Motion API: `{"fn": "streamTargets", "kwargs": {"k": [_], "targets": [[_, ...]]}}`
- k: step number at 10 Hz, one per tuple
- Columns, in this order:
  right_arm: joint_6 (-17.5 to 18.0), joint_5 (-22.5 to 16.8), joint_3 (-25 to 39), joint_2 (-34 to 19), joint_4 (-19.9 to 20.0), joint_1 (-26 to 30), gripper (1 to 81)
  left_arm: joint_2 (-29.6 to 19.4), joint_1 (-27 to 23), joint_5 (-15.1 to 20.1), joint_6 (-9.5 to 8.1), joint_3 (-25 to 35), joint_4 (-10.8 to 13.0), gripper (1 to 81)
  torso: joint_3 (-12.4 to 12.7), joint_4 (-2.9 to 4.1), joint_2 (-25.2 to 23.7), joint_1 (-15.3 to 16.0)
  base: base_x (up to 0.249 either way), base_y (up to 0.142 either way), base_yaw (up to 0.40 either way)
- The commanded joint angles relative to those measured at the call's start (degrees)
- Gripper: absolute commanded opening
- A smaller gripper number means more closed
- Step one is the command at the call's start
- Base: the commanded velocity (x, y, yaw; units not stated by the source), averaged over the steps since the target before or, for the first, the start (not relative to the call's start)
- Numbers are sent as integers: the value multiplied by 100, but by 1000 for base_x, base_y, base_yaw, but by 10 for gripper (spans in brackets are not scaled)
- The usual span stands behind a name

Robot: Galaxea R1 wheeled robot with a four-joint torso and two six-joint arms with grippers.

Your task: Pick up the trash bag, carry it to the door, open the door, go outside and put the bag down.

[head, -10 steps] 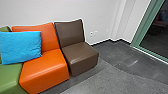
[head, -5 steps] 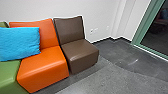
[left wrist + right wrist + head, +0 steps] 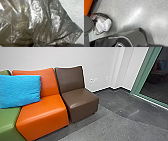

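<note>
Trash bag folds bunch at the left gripper, the nearer one, which seems closed on them, roughly toward eleven o'clock from the robot; green-framed glass stands near two o'clock. The right gripper's state cannot be told.

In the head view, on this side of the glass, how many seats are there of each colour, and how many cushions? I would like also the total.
Green seat: 1
Orange seat: 1
Brown seat: 1
Blue cushion: 1
Total: 4
</note>
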Motion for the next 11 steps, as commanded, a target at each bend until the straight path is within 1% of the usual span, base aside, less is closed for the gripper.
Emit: {"fn": "streamTargets", "kwargs": {"k": [1,2,3,4,6,7,8,10,11], "targets": [[63,-266,165,-411,43,254,811,-108,-525,284,2,-28,-34,811,0,0,-564,362,0,0,0],[107,-257,182,-462,43,254,811,-116,-517,276,2,-28,-34,811,0,0,-772,489,0,0,0],[195,-257,253,-578,43,315,811,-116,-499,276,2,-28,-34,811,0,0,-415,253,0,0,0],[283,-266,350,-710,43,351,811,-116,-499,276,2,-28,-34,811,-139,0,-555,328,0,0,0],[362,-257,646,-1076,34,447,811,-116,-481,276,2,-28,-25,811,-574,0,-645,376,0,0,0],[379,-257,692,-1166,34,474,811,-116,-473,276,2,-28,-26,811,-677,0,-667,391,0,0,0],[397,-266,641,-1141,43,465,811,-116,-464,276,2,-28,-25,811,-829,0,-671,393,0,0,0],[424,-266,569,-1123,70,447,811,-116,-455,276,2,-45,-17,811,-1249,0,-671,395,0,0,0],[424,-266,569,-1114,61,447,811,-116,-455,276,2,-54,-17,811,-912,0,-671,398,0,0,0]]}}
